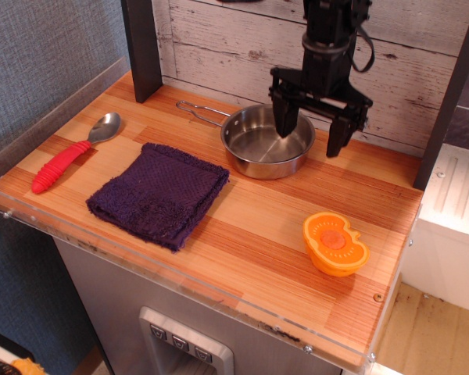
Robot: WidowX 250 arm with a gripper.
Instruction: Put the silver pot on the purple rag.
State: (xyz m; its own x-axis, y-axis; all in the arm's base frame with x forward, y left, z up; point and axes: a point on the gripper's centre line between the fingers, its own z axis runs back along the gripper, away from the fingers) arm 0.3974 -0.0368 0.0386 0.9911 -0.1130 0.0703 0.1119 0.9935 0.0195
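The silver pot (266, 143) sits on the wooden counter at the back middle, its thin wire handle pointing left. The purple rag (159, 193) lies flat to its front left, apart from the pot. My gripper (310, 134) is open and empty at the pot's right rim. Its left finger hangs over the inside of the pot and its right finger outside the rim, straddling the wall. I cannot tell whether a finger touches the pot.
A silver spoon with a red handle (72, 154) lies at the left. An orange dish (334, 244) sits at the front right. A plank wall and a dark post (141, 47) stand behind. The counter (250, 242) has a clear plastic edge.
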